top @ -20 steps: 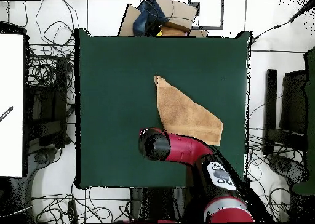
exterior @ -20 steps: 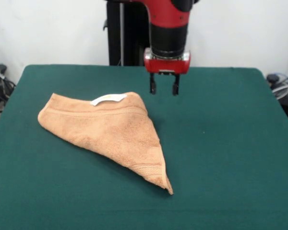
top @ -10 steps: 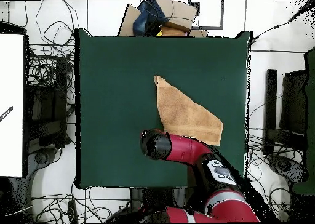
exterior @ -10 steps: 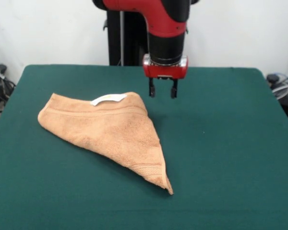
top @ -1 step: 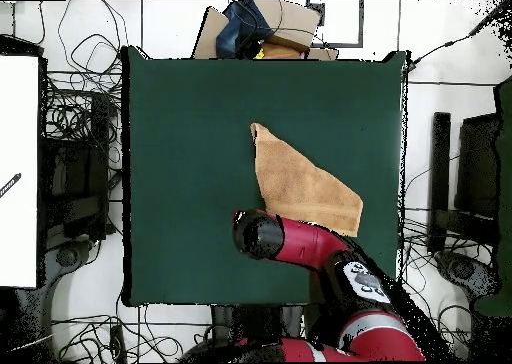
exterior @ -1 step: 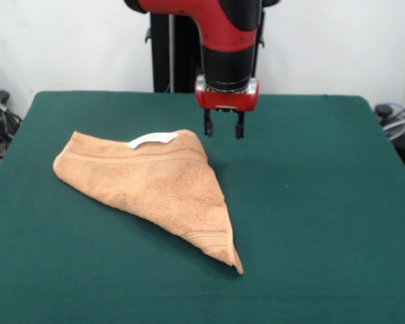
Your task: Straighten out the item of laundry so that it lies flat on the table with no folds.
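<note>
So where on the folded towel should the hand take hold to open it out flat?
Probably the top layer's corner beside the white tag, coming straight down from above. The towel lies folded into a triangle on the table, and its layered edges meet near that corner. The open hand hovers just beside it. The far pointed tip is the alternative, but sits farther away.

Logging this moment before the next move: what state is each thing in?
towel: folded into a triangle, not yet flat, white tag on top
gripper: open, empty, just past the towel's corner nearest the tag
table: bears only the towel
</note>
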Robot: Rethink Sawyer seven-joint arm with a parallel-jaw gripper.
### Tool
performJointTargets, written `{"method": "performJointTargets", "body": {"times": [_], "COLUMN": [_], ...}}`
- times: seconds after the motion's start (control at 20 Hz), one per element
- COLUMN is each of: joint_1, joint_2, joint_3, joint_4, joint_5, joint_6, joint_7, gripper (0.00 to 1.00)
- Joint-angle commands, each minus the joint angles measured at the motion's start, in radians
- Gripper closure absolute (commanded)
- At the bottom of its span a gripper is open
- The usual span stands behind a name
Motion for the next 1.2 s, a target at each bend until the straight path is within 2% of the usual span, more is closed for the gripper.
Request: {"method": "performJointTargets", "body": {"times": [0.05, 1.2], "joint_1": [0.002, -0.032], "joint_2": [0.004, 0.069], "joint_3": [0.013, 0.018], "joint_4": [-0.030, -0.151], "joint_5": [0.051, 0.058], "joint_6": [-0.058, -0.002], "joint_7": [0.205, 0.157], "gripper": [0.00, 0.00]}}
